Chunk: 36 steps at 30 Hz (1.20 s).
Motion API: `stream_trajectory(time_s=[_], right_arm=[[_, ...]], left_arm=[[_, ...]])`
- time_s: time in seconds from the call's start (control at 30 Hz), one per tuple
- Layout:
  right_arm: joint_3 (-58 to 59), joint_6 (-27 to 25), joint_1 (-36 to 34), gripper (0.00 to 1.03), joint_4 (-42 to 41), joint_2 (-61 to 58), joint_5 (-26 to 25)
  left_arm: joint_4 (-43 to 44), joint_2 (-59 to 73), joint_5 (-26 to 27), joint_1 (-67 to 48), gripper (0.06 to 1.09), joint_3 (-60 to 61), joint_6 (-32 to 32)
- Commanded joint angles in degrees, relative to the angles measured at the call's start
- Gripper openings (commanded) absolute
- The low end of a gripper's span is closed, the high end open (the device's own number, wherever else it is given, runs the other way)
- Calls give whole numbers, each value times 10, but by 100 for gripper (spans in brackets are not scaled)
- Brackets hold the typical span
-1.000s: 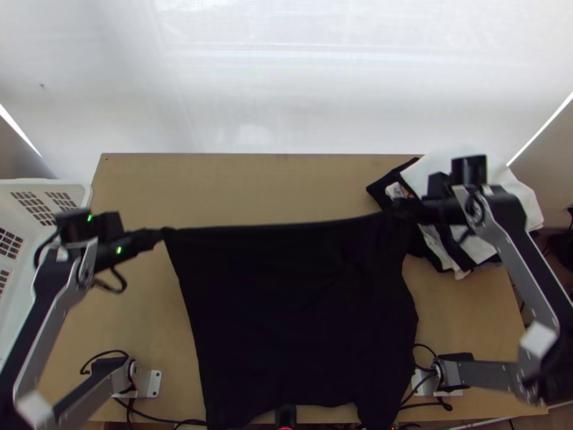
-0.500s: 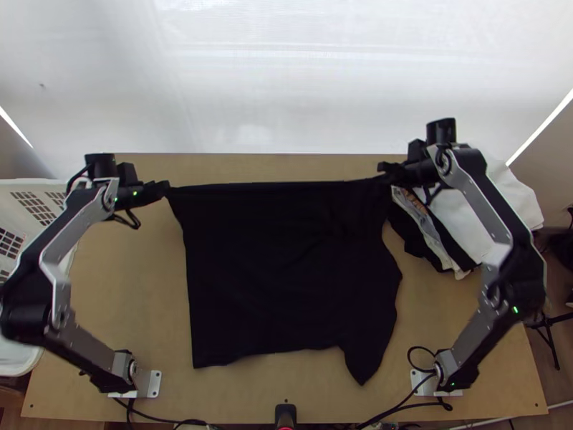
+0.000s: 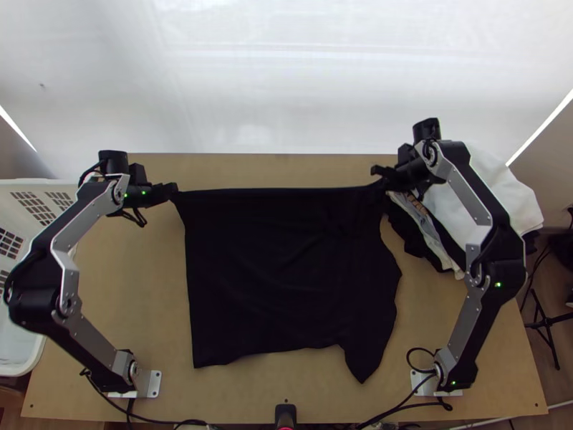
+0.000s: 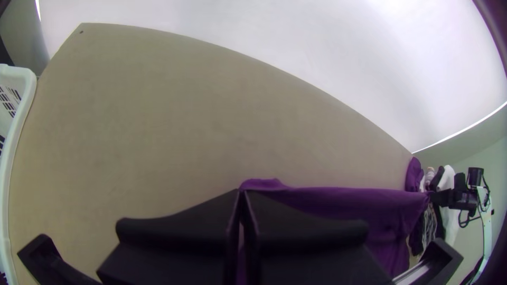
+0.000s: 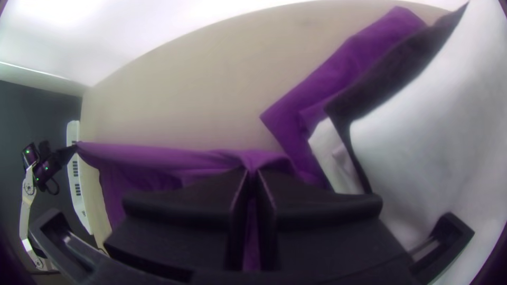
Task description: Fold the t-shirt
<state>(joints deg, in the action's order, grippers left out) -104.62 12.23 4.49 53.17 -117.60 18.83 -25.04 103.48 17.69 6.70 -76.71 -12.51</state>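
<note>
The dark t-shirt (image 3: pixel 286 276) is held by its two far corners, its far edge stretched straight between the grippers and the rest lying over the table. At its far left corner is my left gripper (image 3: pixel 172 189); at the far right corner is my right gripper (image 3: pixel 381 176). In the left wrist view the left gripper (image 4: pixel 242 195) is shut on the corner of the shirt (image 4: pixel 338 198), which looks purple there. The right wrist view has the right gripper (image 5: pixel 252 177) shut on the shirt's edge (image 5: pixel 174 158).
A pile of white and dark clothes (image 3: pixel 494 208) lies at the table's far right, close beside the right gripper. The white basket (image 3: pixel 29 193) stands at the left edge. Bare wood of the table (image 3: pixel 251 168) shows beyond the shirt and on both sides.
Both grippers have moved up the picture with the shirt between them, then slightly rightward on the left and leftward on the right. The shirt's near part has come onto the table from its near edge.
</note>
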Motion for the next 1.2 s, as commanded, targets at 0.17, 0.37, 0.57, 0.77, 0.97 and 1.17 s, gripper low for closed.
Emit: stream_trajectory(time_s=[0.17, 0.37, 0.57, 0.77, 0.97, 1.17], right_arm=[[124, -12, 20, 3, 20, 87, 0], [150, -12, 30, 3, 26, 92, -5], [179, -12, 41, 3, 27, 100, -37], [202, -8, 41, 3, 18, 95, -77], [208, -6, 39, 3, 10, 78, -95], [199, -5, 46, 5, 5, 63, -96]], left_arm=[[-59, -117, 34, -18, 9, 110, 48], [-97, -117, 35, -18, 9, 112, 86], [-116, -109, 32, -21, 9, 126, 118], [-133, -78, 11, -29, 9, 126, 140], [-139, -56, -1, -29, 9, 127, 157], [-146, -48, -7, -29, 11, 128, 168]])
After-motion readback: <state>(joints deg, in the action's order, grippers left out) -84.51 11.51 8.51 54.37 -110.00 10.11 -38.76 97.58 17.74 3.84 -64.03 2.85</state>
